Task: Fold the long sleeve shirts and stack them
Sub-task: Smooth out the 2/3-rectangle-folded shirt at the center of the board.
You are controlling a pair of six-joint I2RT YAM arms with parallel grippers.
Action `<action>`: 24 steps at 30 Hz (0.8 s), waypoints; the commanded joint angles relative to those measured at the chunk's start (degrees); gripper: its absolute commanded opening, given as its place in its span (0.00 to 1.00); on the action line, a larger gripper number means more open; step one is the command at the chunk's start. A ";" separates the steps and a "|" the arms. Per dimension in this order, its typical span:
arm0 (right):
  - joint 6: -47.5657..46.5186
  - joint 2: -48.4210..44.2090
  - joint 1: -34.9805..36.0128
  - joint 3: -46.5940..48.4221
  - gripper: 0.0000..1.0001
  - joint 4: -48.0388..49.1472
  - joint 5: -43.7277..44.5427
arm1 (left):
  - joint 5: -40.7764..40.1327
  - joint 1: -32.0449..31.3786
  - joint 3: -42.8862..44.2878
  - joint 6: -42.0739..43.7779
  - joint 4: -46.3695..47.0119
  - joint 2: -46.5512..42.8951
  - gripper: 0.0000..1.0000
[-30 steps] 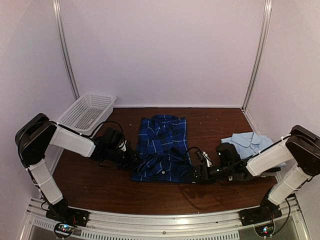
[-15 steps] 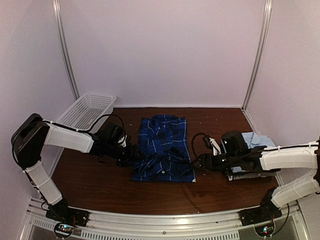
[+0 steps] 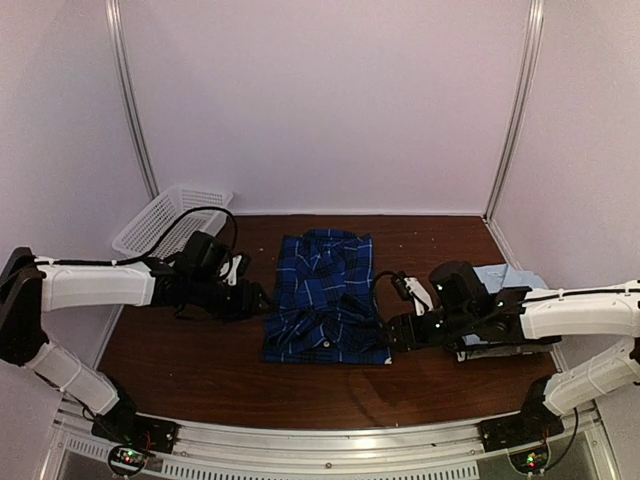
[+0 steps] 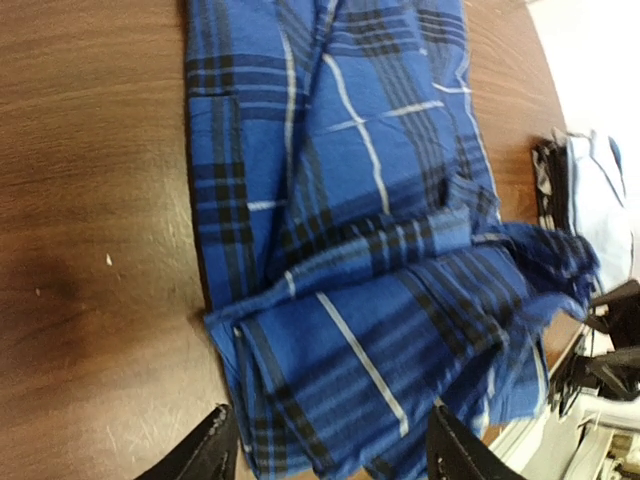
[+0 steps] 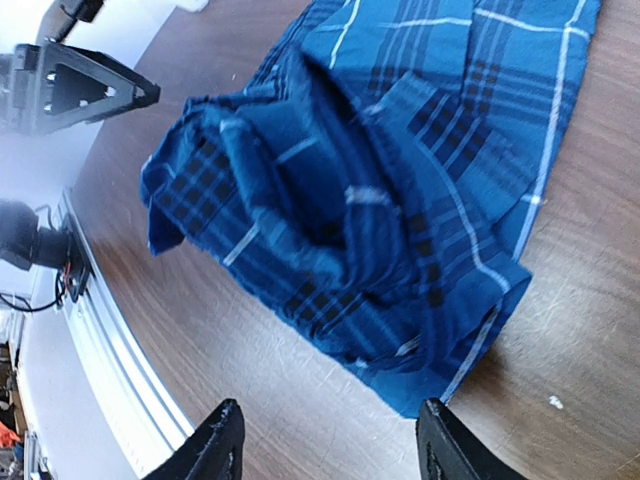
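Observation:
The blue-and-black plaid shirt (image 3: 327,295) lies partly folded at the middle of the brown table, collar at the far end and its near part bunched; it also shows in the left wrist view (image 4: 370,250) and the right wrist view (image 5: 400,190). My left gripper (image 3: 262,298) is open and empty just left of the shirt's left edge (image 4: 325,455). My right gripper (image 3: 392,335) is open and empty at the shirt's near right corner (image 5: 325,450). The light blue shirt (image 3: 508,280) lies folded on a darker folded pile under my right arm.
A white lattice basket (image 3: 165,222) stands at the back left corner. White walls with metal posts close the table on three sides. The aluminium rail (image 3: 330,450) with the arm bases runs along the near edge.
The left gripper has let go of the plaid shirt and drawn back from it to the left; the right one, already open, has risen. The shirt's near part now lies bunched.

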 commanded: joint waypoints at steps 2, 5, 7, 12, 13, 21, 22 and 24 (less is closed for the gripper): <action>0.39 2.18 2.73 1.13 0.60 -1.84 2.61 | 0.70 -4.71 -5.00 5.57 -1.17 -5.85 0.64; 2.19 3.86 2.90 1.08 0.60 -0.94 2.94 | 0.41 -8.11 -6.57 5.33 -1.01 -5.97 0.63; 3.68 5.09 2.90 1.14 0.61 -0.52 3.38 | 1.66 -9.58 -7.49 5.31 0.00 -5.66 0.62; 7.39 6.26 2.69 1.08 0.63 1.70 5.73 | 1.79 -11.12 -7.71 4.13 2.18 -3.89 0.62; 8.00 6.29 2.53 0.99 0.63 2.35 5.93 | 1.51 -11.12 -7.36 4.06 2.32 -3.16 0.62; 9.99 8.75 1.00 2.47 0.56 4.22 7.12 | -1.36 -11.13 -0.87 3.96 3.42 4.53 0.41; 10.00 9.32 0.79 2.83 0.52 4.33 7.05 | -1.86 -11.13 -0.02 3.92 3.49 5.11 0.37; 9.91 10.63 0.29 3.77 0.43 4.31 7.08 | -2.86 -11.07 1.91 3.86 3.31 6.12 0.31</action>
